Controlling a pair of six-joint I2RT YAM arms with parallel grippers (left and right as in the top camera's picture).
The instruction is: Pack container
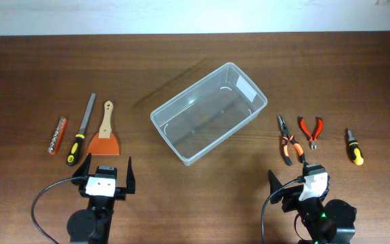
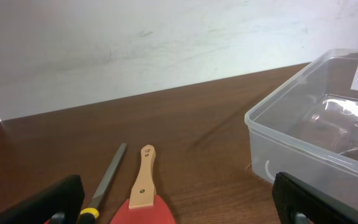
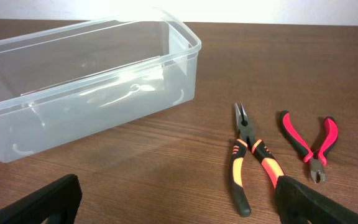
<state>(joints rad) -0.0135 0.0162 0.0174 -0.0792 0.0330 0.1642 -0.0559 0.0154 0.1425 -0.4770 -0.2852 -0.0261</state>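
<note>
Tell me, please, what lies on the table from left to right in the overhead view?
Small orange strip, yellow-handled file, wooden-handled scraper, clear container, orange-and-black pliers, red cutters, yellow-handled screwdriver.

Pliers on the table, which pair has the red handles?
The smaller pair, lying between the orange-and-black pliers and the screwdriver. Its handles are red, while the bigger pair's are orange and black.
</note>
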